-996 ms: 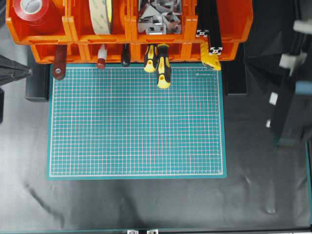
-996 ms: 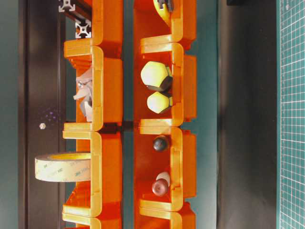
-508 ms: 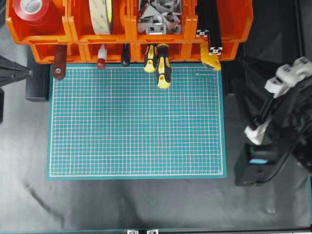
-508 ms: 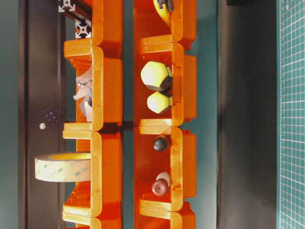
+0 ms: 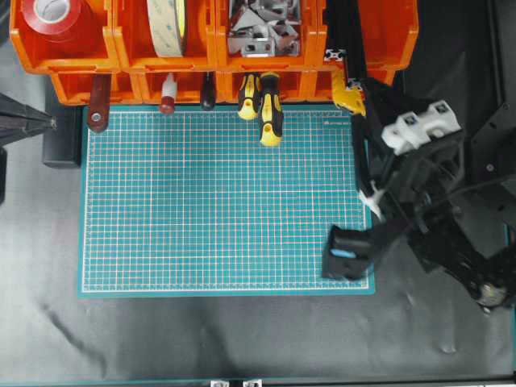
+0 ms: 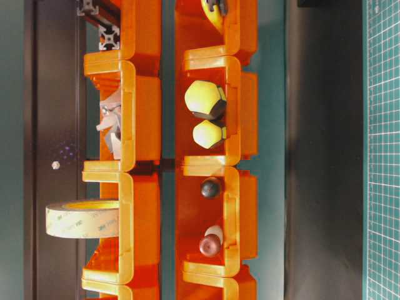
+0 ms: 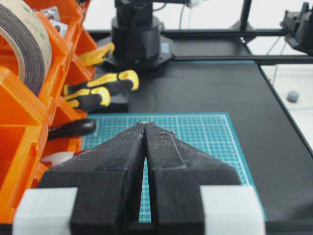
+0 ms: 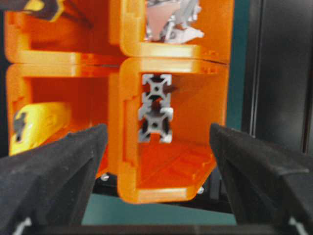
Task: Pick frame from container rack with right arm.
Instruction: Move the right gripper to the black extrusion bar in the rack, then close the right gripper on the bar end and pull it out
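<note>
Right wrist view: we see two frame (image 8: pixel 155 113) ends stacked one on the other, square slotted profiles facing us, sitting in the upper-row bin at the end of the container rack (image 8: pixel 172 171). They lie lengthwise into the bin with only the end faces out front, so we judge an end-on approach is the only practical way in. The right tool (image 8: pixel 155 161) is spread wide, its fingers (image 8: pixel 51 169) straddling the bin mouth with nothing between them yet. Centering looks roughly right on the profiles.

Overhead, the frame (image 5: pixel 340 32) runs back through that bin, its end poking past the front lip. The right arm (image 5: pixel 411 161) reaches in over the corner of the green cutting mat (image 5: pixel 218 201), wrist pointed at the rack. A yellow tool handle (image 5: pixel 348 95) sticks out of the lower bin directly beneath the frame ends. We judge that as the clash risk if the tool comes in low.

Two bars are touching, so we'd expect the pinch to have to isolate one, or both will drag out.

Next bins along: metal brackets (image 5: pixel 260 31), yellow-black screwdrivers (image 5: pixel 264 105), a tape roll (image 5: pixel 168 24).

Left tool (image 7: pixel 145 128) is parked by the rack's far end with fingers pressed together, empty, well apart from the work.
</note>
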